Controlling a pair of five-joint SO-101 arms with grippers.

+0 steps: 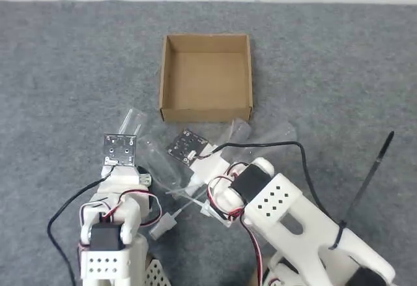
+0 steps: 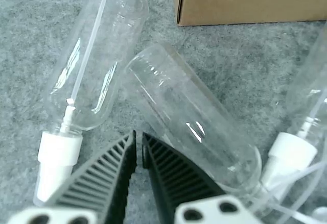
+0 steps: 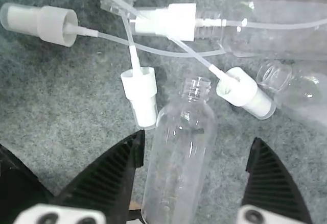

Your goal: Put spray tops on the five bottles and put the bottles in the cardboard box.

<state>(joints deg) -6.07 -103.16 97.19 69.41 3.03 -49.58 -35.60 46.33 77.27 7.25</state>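
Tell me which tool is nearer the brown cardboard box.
Left. The left tool sits diagonally out from a near corner of the brown cardboard box; the right tool sits a little farther off, out from the near wall.

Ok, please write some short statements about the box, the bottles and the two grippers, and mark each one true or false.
1. The cardboard box has nothing in it. True.
2. The right gripper is shut on a spray top. False: it is open, and a bottle without a top lies between its fingers.
3. The left wrist view shows a bottle with a spray top on it. True.
4. Every bottle stands upright. False: the bottles lie on their sides on the table.
5. The left gripper holds a bottle. False: its fingers are shut on nothing, next to the bottles.
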